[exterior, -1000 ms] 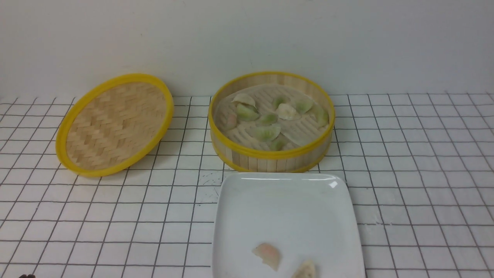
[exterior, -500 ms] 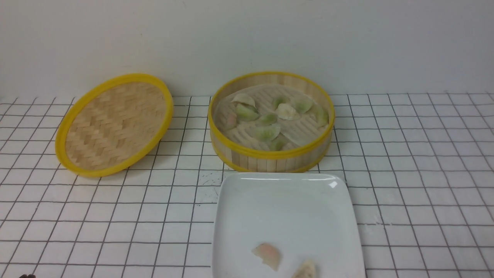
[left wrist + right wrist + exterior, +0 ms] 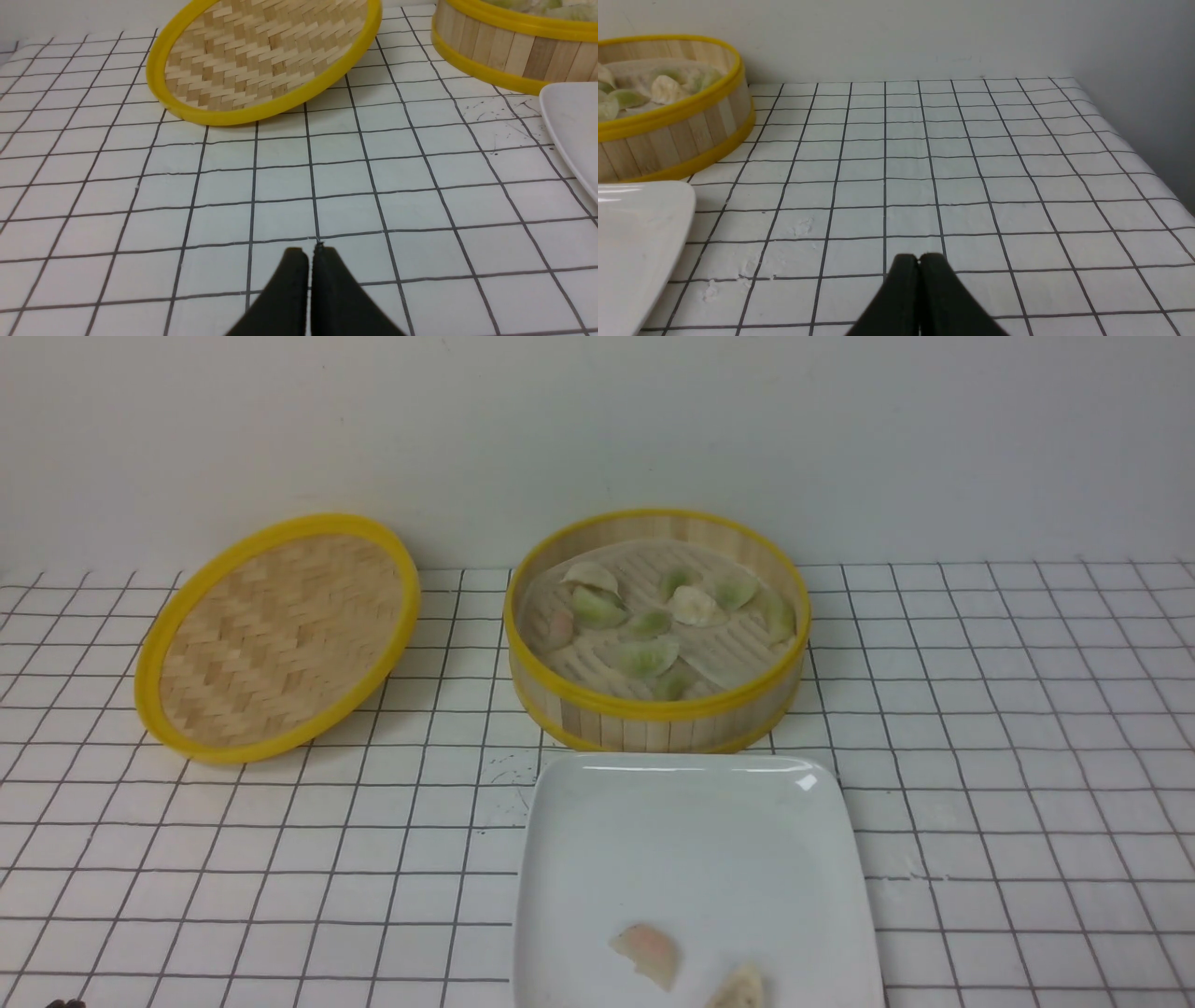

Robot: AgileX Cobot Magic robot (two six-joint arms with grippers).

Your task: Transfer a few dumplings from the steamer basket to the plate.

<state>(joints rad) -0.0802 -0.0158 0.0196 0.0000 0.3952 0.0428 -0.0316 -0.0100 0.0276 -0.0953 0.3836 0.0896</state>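
Only the right pincer has moved: both black pincers, left pincer [image 3: 310, 254] and right pincer [image 3: 918, 260], stay pressed together, empty, over gridded cloth [image 3: 980, 756].

my table [image 3: 1008, 784] is white with a dark grid of lines and fills the lower two thirds of the front frame. on it, at centre, sits the steamer basket [image 3: 653, 723]; just below it in the frame, close to touching, lies the plate [image 3: 691, 840]. at the left lies the woven lid [image 3: 280, 635], one edge tilted up, well apart from both.
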